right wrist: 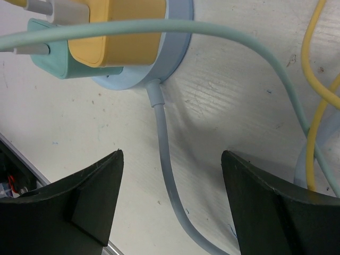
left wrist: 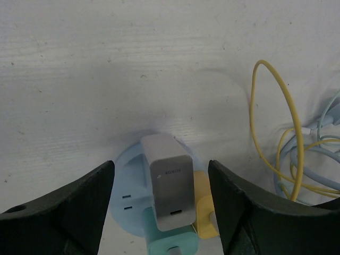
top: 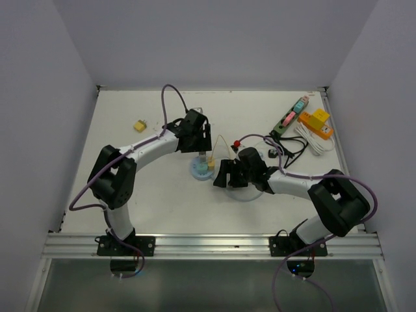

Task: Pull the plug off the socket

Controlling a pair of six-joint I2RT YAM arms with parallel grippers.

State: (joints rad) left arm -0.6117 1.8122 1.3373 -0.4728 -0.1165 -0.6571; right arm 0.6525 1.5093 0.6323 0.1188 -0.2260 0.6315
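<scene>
From the top view, the round pale-blue socket (top: 195,173) is sitting on the white table (top: 149,195) near its middle, between the 2 arms. The left gripper (top: 201,147) is hanging just behind the socket and pointing down at it. The right gripper (top: 221,175) is lying just to the socket's right, low over the table. A yellow cable (top: 221,144) is looping up behind the socket. A green power strip (top: 290,117) and an orange box (top: 318,122) are lying side by side at the far right.

In the left wrist view, a grey plug (left wrist: 168,186) is standing in the socket, directly between the 2 black fingers (left wrist: 69,212). The jaws are standing spread wide, with a clear gap on each side of the grey plug, so nothing is being pinched. A yellow plug (left wrist: 205,213) is sitting just beside the grey one, and a teal plug (left wrist: 173,247) is showing at the bottom edge.

In the right wrist view, the socket is lying at the top, ahead of the fingertips and not between them. The right jaws are also standing spread and gripping nothing. The socket's pale-blue cord (right wrist: 162,133) is running down across the table through the gap between them. A teal cable (right wrist: 212,27) is arching above the yellow plug.
</scene>
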